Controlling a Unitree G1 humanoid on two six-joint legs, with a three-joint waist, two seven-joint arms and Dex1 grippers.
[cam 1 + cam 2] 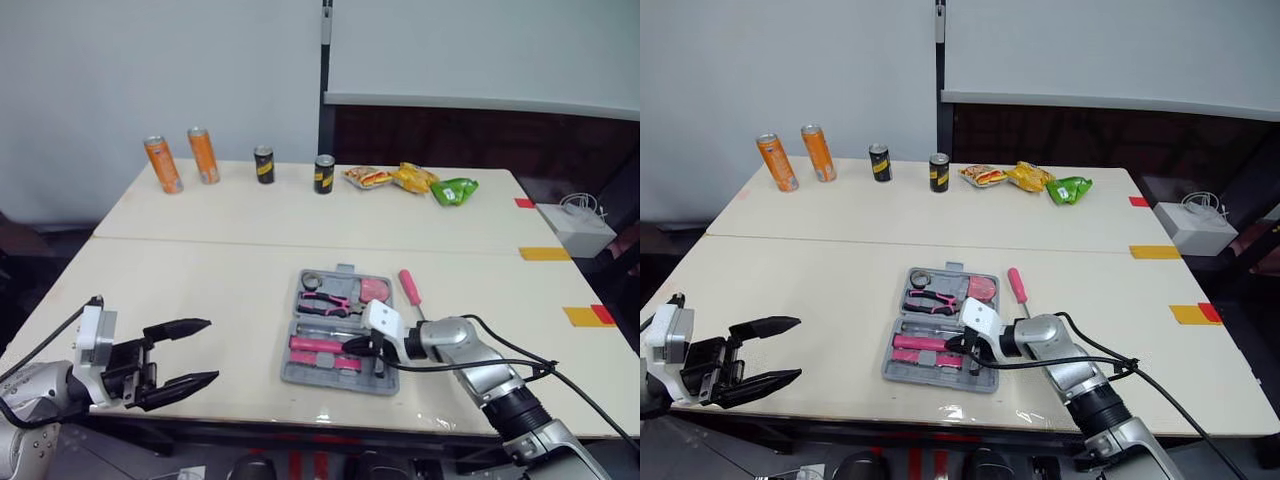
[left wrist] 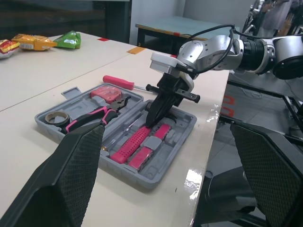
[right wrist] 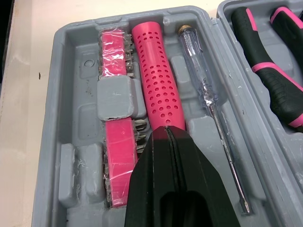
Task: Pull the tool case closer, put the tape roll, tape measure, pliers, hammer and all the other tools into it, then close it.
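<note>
The grey tool case (image 1: 296,372) lies open near the table's front edge. In it are a tape roll (image 1: 312,279), black-and-pink pliers (image 1: 326,303), a pink tape measure (image 1: 375,290), a pink perforated handle (image 3: 155,85), a clear screwdriver (image 3: 208,99) and pink bit sets (image 3: 113,59). A pink screwdriver (image 1: 410,288) lies on the table just right of the case. My right gripper (image 1: 350,348) is shut, its tips resting at the end of the pink handle inside the case. My left gripper (image 1: 203,352) hangs open and holds nothing, over the table's front left, well left of the case.
Two orange cans (image 1: 163,164) and two black cans (image 1: 324,173) stand along the far side of the table, with snack packets (image 1: 415,178) to their right. A white box (image 1: 577,228) sits off the right edge. Coloured tape marks (image 1: 545,253) dot the right side.
</note>
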